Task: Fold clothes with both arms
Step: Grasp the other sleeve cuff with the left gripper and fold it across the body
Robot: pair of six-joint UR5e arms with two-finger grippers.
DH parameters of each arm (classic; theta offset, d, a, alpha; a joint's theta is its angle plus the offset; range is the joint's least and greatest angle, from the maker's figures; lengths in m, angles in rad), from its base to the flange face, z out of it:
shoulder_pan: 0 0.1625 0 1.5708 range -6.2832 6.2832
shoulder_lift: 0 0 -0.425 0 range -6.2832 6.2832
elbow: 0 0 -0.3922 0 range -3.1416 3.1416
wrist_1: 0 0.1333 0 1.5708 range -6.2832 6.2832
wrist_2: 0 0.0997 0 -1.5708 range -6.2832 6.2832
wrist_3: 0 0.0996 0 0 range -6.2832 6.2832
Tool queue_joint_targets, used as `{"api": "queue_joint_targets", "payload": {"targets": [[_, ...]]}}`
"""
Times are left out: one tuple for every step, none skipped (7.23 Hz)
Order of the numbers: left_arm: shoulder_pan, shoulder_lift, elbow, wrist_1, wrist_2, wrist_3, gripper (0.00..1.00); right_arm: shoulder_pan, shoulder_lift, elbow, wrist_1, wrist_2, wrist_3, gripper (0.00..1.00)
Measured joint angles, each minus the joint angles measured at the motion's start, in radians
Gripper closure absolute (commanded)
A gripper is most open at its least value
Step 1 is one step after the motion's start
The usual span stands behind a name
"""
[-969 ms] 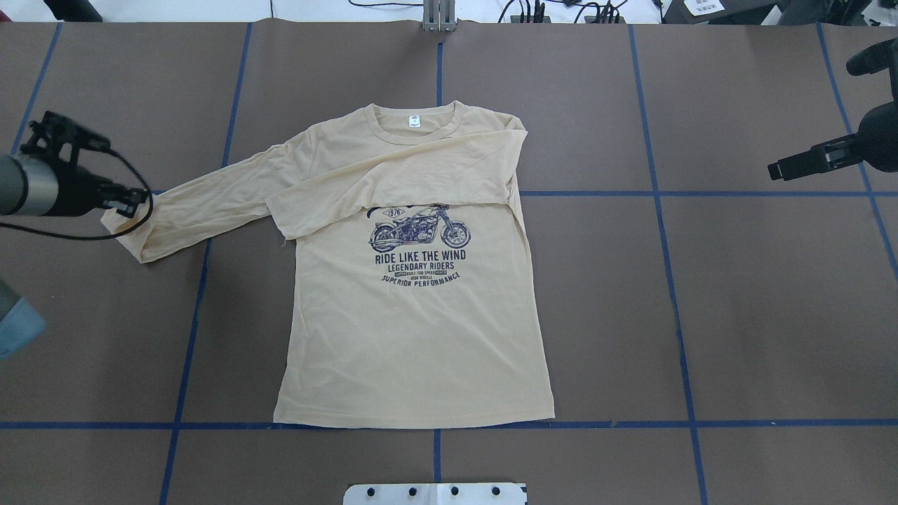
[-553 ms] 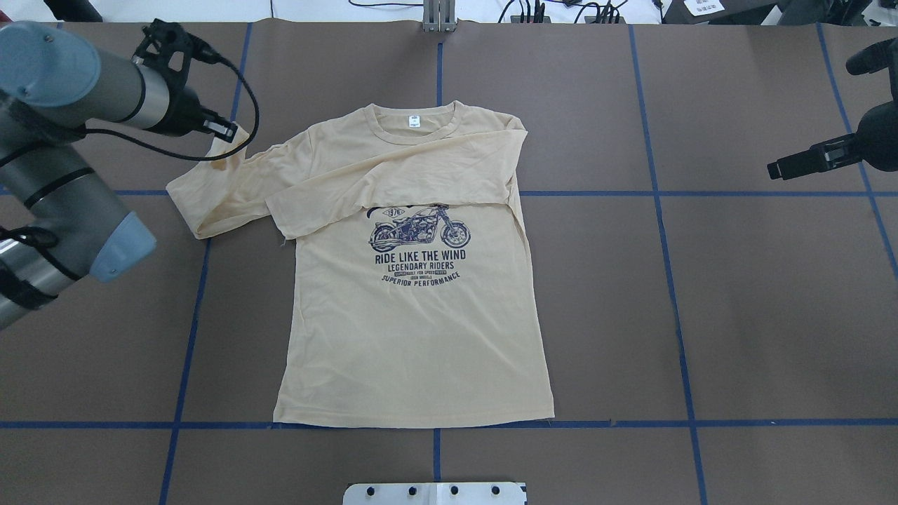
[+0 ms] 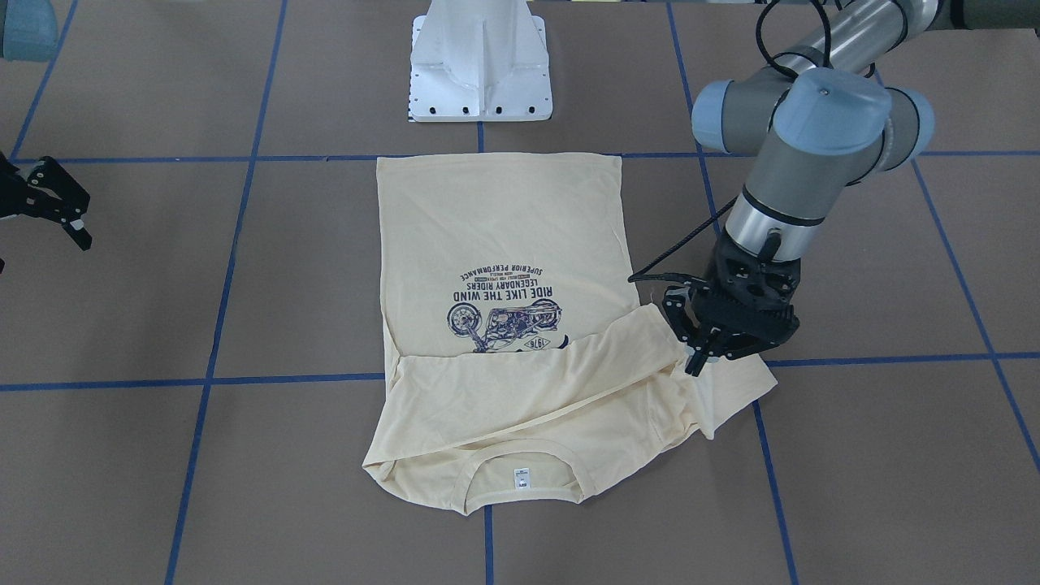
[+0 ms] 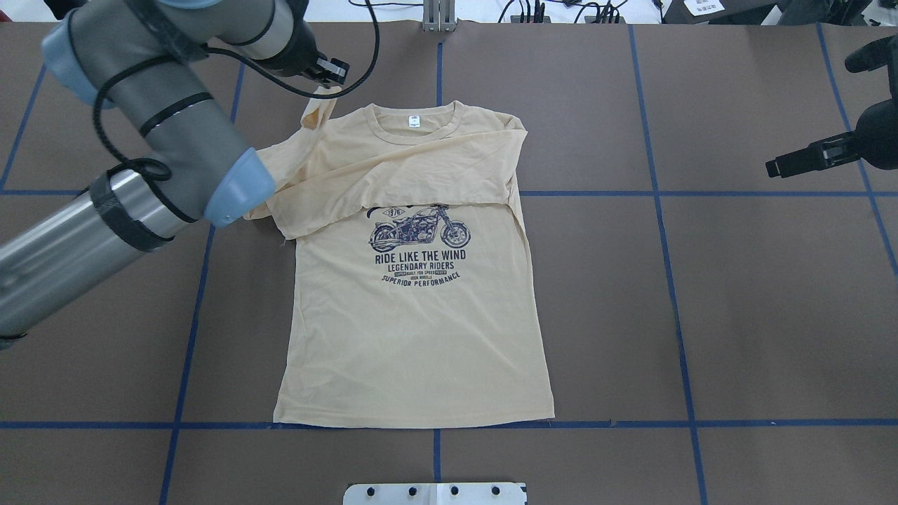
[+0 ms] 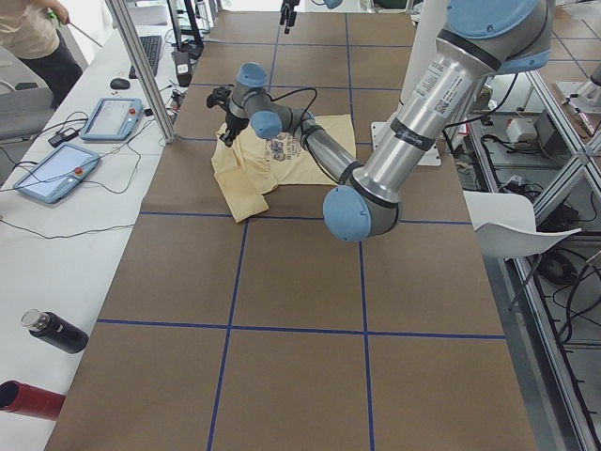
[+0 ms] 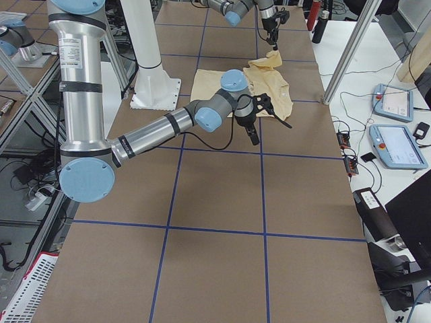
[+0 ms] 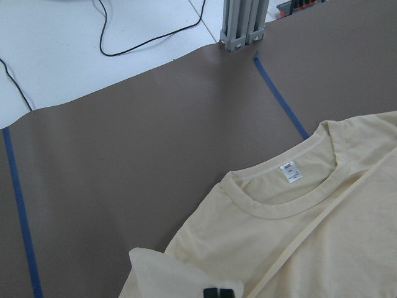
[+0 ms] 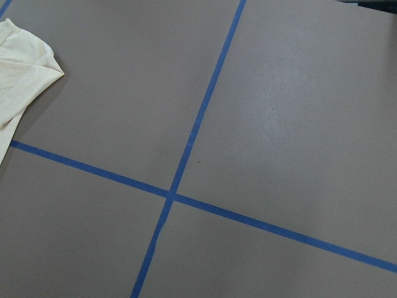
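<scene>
The pale yellow T-shirt (image 4: 414, 351) lies face up in the middle of the brown table (image 4: 772, 315). Seen from overhead, its collar points to 12 o'clock and its hem to 6 o'clock, along a blue tape line (image 4: 631, 423). The neck label (image 4: 414, 122) shows inside the collar and the navy motorcycle print (image 4: 419, 245) sits mid-chest. The folded sleeve (image 4: 393, 179) lies flat across the chest from the 3 o'clock shoulder toward 9 o'clock, its edge over the top of the print.

The left gripper (image 4: 334, 71) hangs at about 11 o'clock from the collar, fingers pinched together on the cuff of the free sleeve (image 4: 314, 116) — the cuff is lifted off the table and the fabric bunches by the shoulder. The left arm (image 4: 175, 133) crosses above this sleeve and hides its lower part from overhead. The right gripper (image 4: 775, 167) hovers at 3 o'clock, well apart from the shirt, fingers spread and holding nothing.

The white pedestal base (image 3: 479, 73) stands near the hem at 6 o'clock, not touching it. A metal post (image 4: 438, 15) rises at the table's 12 o'clock edge, with cables (image 4: 540, 10) just beside it. The left side view shows a white bench (image 5: 56, 244) alongside the table — on it two teach pendants (image 5: 54, 174), a black bottle (image 5: 56, 332) and a red bottle (image 5: 28, 399). A person (image 5: 33, 38) stands at its far end.
</scene>
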Motion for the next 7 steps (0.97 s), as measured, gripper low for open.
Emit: {"api": "queue_joint_targets", "payload": {"targets": [[0.034,-0.094,0.098,0.012,0.029,-0.057,1.0,0.0,0.001,0.0,0.0,0.0,0.001,0.0],[0.078,-0.192,0.215,0.012,0.067,-0.122,1.0,0.0,0.002,0.0,0.0,0.0,0.001,0.0],[0.13,-0.259,0.293,0.009,0.106,-0.185,1.0,0.0,0.002,0.0,0.0,0.0,0.001,0.0],[0.188,-0.304,0.337,0.002,0.148,-0.239,1.0,0.0,0.003,0.0,0.0,0.0,0.002,0.0],[0.239,-0.353,0.405,-0.025,0.184,-0.287,0.78,0.0,0.004,0.0,0.0,0.0,0.002,0.0],[0.269,-0.401,0.484,-0.066,0.206,-0.328,0.01,0.0,0.004,0.0,0.0,0.001,0.002,0.0],[0.281,-0.419,0.526,-0.106,0.215,-0.367,0.0,0.0,0.004,0.0,0.0,0.0,0.002,0.0]]}}
